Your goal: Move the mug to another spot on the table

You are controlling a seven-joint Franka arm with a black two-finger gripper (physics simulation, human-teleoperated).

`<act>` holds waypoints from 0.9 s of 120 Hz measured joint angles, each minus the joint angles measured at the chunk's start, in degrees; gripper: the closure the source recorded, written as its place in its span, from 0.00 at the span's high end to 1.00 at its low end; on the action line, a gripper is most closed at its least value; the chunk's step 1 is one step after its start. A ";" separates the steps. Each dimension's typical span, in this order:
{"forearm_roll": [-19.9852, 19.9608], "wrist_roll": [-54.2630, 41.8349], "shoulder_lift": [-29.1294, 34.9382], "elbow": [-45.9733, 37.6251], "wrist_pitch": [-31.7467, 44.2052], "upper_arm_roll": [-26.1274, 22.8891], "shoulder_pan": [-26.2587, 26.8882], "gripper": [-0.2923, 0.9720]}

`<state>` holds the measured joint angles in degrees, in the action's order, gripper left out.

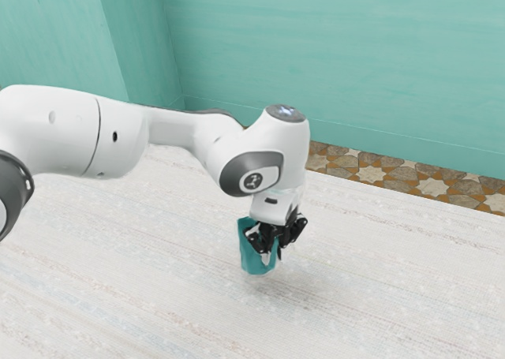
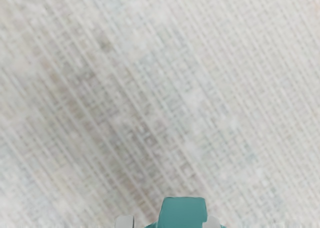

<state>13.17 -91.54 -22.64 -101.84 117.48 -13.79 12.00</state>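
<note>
One teal mug [image 1: 259, 264] hangs at 6 o'clock from the white arm [image 1: 158, 134] in the exterior view, near the middle of the pale woven surface [image 1: 394, 296]. The arm comes in from 9 o'clock and bends down over it. The black jaws are clamped on the mug's upper part, one finger on each side of its wall, and the mug leans with its top tipped toward 11 o'clock. Whether its base touches the surface or is just clear of it, I cannot tell. A strip of patterned tile floor [image 1: 410, 173] runs at 2 o'clock from the mug, below the turquoise wall [image 1: 355, 51].

In the wrist view, a teal piece of the mug [image 2: 183, 210] sits right under the hand, between two grey fingertips [image 2: 125, 222] that flank it at 9 and 3 o'clock. Beyond it, toward 12 o'clock, spreads the woven surface [image 2: 150, 87].
</note>
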 joint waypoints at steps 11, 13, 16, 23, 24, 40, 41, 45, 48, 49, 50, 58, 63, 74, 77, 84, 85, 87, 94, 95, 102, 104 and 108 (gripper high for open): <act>2.86 1.13 1.18 -0.35 0.46 2.33 -0.02 0.21; 3.19 1.33 1.31 -0.37 0.55 2.73 -0.07 0.21; 3.63 1.64 1.47 -0.39 0.70 3.35 -0.11 0.20; 4.35 2.34 1.65 -0.42 0.95 5.20 -0.17 0.19; 4.43 2.44 1.65 -0.42 0.98 5.45 -0.19 0.19; 4.98 4.20 1.77 -1.48 1.49 8.59 -0.31 0.17; 4.97 4.32 1.79 -1.60 1.55 8.77 -0.32 0.17; 4.90 4.81 2.07 -2.39 1.86 9.54 -0.35 0.17; 4.85 5.20 2.49 -3.20 2.18 10.08 -0.33 0.17; 4.83 5.32 2.63 -3.44 2.29 10.28 -0.34 0.17; 4.81 5.45 2.80 -3.77 2.43 10.49 -0.34 0.17; 4.44 6.47 4.04 -6.25 3.64 11.44 -0.65 0.17; 4.10 7.09 4.95 -8.06 4.59 11.66 -1.25 0.17; 3.41 8.32 5.57 -10.59 6.79 11.85 -2.83 0.14; 3.30 8.63 5.51 -10.99 7.38 11.84 -3.25 0.15; 3.11 9.34 5.09 -12.01 8.79 11.92 -4.15 0.15; 3.09 9.44 5.02 -12.12 8.97 11.92 -4.26 0.15; 3.05 9.63 4.82 -12.28 9.32 11.93 -4.44 0.15; 2.97 10.27 4.17 -12.62 10.37 12.28 -4.69 0.15; 2.96 10.36 4.09 -12.67 10.50 12.37 -4.71 0.15; 2.93 10.94 3.36 -13.08 11.38 12.79 -4.83 0.14; 2.92 11.10 3.05 -13.20 11.63 12.86 -4.85 0.14; 2.90 11.42 2.57 -13.50 12.12 12.97 -5.00 0.15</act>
<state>16.06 -80.12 -20.07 -115.33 129.60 -0.81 7.00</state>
